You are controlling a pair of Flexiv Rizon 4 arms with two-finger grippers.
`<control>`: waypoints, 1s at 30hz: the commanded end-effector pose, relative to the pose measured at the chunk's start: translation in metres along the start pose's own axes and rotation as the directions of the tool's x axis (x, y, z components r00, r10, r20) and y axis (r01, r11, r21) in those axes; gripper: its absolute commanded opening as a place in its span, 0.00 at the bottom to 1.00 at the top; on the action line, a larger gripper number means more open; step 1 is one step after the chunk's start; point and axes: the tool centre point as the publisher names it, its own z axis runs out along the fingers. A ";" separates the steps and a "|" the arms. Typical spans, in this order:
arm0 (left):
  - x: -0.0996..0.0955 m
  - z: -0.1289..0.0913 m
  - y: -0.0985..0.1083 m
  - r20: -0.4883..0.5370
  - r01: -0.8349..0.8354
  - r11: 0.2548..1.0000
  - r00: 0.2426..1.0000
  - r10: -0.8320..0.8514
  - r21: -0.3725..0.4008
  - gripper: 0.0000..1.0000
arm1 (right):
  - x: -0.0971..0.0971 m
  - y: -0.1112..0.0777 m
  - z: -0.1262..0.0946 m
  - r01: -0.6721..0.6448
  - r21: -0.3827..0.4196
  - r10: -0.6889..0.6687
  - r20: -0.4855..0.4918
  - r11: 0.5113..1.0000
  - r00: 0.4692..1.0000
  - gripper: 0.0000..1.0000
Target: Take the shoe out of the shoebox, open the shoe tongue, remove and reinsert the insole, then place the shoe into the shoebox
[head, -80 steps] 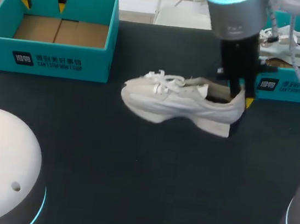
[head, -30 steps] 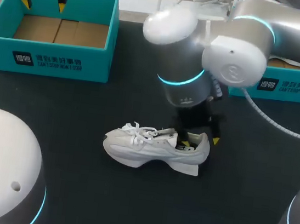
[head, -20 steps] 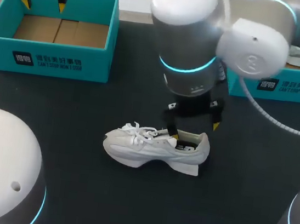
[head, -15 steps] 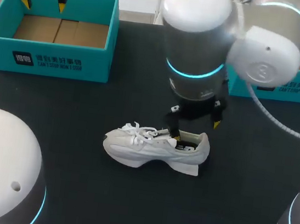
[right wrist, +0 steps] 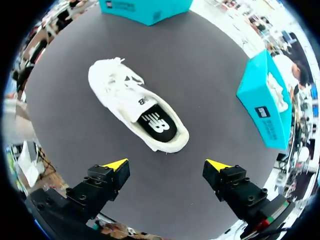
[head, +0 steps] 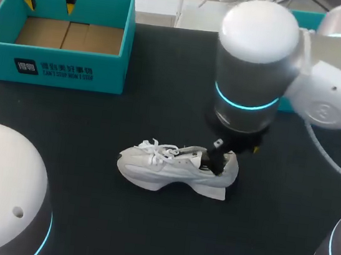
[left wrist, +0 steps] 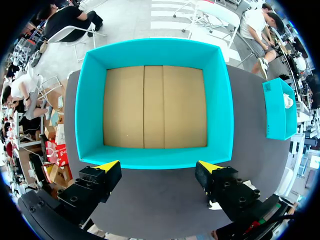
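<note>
Item: white lace-up shoe [head: 174, 169], standing on its sole on the dark tabletop [head: 81, 229], outside both boxes, toe toward the robot's left and heel toward its right. Its black insole [right wrist: 157, 124] shows in the heel opening, and the tongue lies flat above it under loose white laces. Right hand [right wrist: 166, 165]: above the shoe's heel end and clear of it, fingers spread wide, nothing between them. The shoe lies ahead of this hand in the right wrist view. The right arm [head: 256, 70] stands over the shoe's heel side and hides most of the hand in the head view. Empty teal shoebox [head: 52, 68]: well apart from the shoe, beyond its toe end at the far left, with a bare cardboard floor. Left hand [head: 48, 6]: well apart from the shoe, over the side of the empty shoebox nearest the robot, fingers spread and holding nothing. Second teal shoebox [right wrist: 265, 107]: well apart from the shoe on its heel side, open, with another white shoe [right wrist: 277, 92] inside.
</note>
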 end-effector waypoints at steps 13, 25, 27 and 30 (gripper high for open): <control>0.000 0.000 0.000 0.000 0.000 1.000 1.000 0.000 0.000 1.00 | -0.009 -0.012 -0.005 0.671 -0.090 -0.676 -0.071 0.736 0.733 1.00; 0.000 0.000 0.000 0.000 0.000 1.000 1.000 0.000 0.000 1.00 | -0.020 -0.023 0.018 0.623 -0.358 -0.686 -0.074 0.696 0.724 1.00; 0.000 0.000 0.000 0.000 0.000 1.000 1.000 0.000 0.000 1.00 | -0.023 -0.025 0.026 0.625 -0.386 -0.705 -0.103 0.678 0.701 1.00; 0.000 0.000 0.000 0.000 0.000 1.000 1.000 0.000 0.000 1.00 | -0.027 -0.028 0.037 0.597 -0.444 -0.707 -0.129 0.668 0.695 1.00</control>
